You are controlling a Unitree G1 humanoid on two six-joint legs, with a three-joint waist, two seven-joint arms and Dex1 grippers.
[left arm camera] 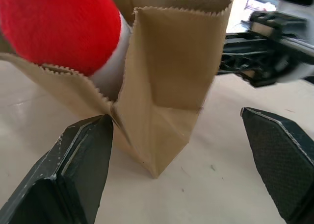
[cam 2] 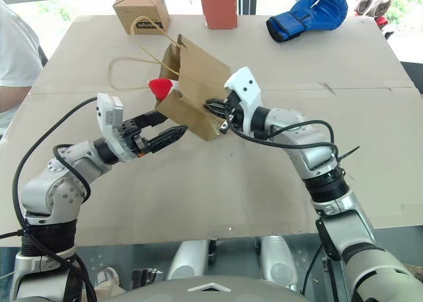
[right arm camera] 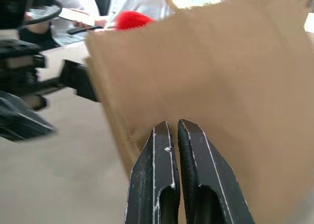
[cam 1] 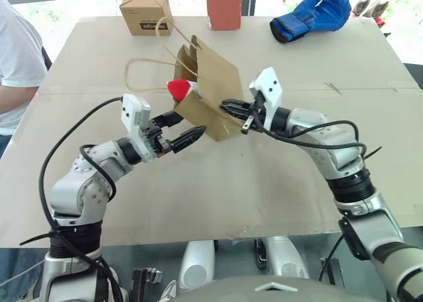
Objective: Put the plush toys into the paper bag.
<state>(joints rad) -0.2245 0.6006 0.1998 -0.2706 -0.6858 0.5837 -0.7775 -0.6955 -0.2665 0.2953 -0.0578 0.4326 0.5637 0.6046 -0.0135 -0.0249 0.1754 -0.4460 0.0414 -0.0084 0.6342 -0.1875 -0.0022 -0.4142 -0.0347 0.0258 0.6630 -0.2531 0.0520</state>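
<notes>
The brown paper bag [cam 1: 210, 84] hangs tilted over the table's middle, its mouth turned toward my left arm. A white plush toy with a red tip [cam 1: 180, 88] pokes out of that mouth; the red tip [left arm camera: 59, 28] looms large in the left wrist view. My left gripper [cam 1: 184, 127] is open just below the toy, one finger on each side of the bag's [left arm camera: 167, 87] lower mouth edge and touching nothing. My right gripper [cam 1: 232, 108] is shut on the bag's side wall; its fingers [right arm camera: 164, 150] press together against the paper [right arm camera: 221, 72].
At the table's far edge stand a small cardboard box [cam 1: 145, 12] and a red-brown box [cam 1: 225, 4]. A blue boxing glove [cam 1: 310, 14] lies at the far right. A person in white [cam 1: 13, 71] sits at the left. The bag's loop handles [cam 1: 142, 74] trail left.
</notes>
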